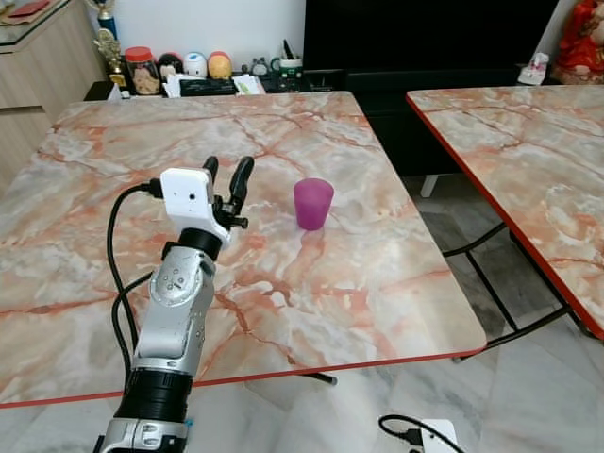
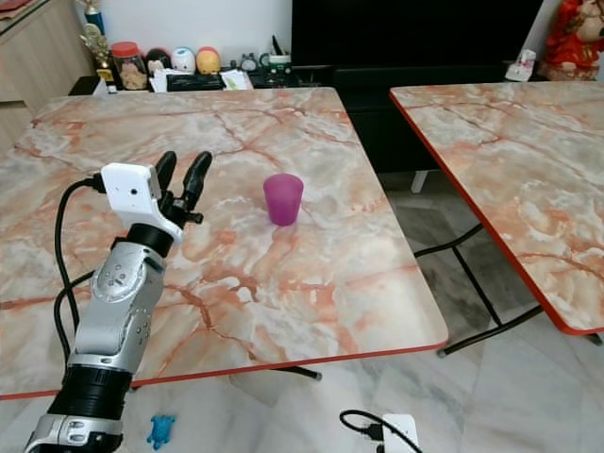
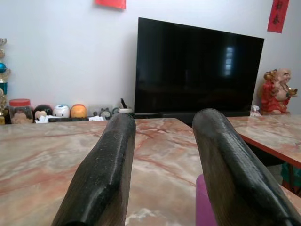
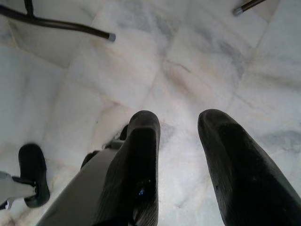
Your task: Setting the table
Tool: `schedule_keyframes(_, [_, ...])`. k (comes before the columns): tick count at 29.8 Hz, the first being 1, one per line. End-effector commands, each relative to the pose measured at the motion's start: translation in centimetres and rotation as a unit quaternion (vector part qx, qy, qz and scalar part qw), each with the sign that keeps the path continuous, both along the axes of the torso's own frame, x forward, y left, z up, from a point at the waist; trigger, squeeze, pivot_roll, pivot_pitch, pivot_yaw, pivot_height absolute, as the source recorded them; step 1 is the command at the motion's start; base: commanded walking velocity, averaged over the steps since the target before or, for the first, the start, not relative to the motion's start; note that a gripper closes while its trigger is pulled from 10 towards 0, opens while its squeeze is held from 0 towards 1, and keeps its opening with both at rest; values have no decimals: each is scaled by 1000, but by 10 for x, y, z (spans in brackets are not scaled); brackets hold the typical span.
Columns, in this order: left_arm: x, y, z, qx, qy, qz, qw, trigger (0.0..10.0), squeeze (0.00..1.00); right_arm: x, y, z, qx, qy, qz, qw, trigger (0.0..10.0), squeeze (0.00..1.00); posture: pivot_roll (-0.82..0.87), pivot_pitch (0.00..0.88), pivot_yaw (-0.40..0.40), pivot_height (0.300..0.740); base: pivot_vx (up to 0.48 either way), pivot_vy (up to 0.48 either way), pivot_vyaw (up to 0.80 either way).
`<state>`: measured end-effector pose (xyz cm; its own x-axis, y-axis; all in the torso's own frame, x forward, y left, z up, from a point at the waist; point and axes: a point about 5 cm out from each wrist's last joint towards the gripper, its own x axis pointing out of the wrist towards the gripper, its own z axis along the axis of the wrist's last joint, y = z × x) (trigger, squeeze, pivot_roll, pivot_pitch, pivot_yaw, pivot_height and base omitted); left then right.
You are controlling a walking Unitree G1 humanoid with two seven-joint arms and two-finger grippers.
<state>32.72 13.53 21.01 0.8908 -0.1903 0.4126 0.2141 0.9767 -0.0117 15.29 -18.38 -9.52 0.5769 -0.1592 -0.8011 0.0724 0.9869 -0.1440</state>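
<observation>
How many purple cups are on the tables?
1. The purple cup stands upright near the middle of the marble table in front of the robot, just right of the open left gripper. The other table shows none.

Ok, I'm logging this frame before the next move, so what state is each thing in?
purple cup: upright on the marble table, free of any grip, open side not discernible.
left gripper: open, raised over the table, beside the cup and apart from it.
right gripper: open, hanging over the tiled floor.
television: screen dark.
</observation>
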Motion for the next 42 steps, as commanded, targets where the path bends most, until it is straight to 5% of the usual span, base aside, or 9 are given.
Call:
schedule_keyframes(1, [-1,-4,3,7,-2,-8,1000,10000,0,6,3,2,-1,-15,5,1000,10000,0,134,0,-17,740,0,0,0])
schedule_keyframes(27, [-1,0,1,8,-1,0,1000,10000,0,4,3,2,-2,-10,13,1000,10000,0,134,0,-20,740,0,0,-148])
schedule_keyframes(42, [-1,-1,3,7,-7,-3,1000,10000,0,5,5,2,-1,-13,16,1000,10000,0,134,0,-18,740,275,0,0])
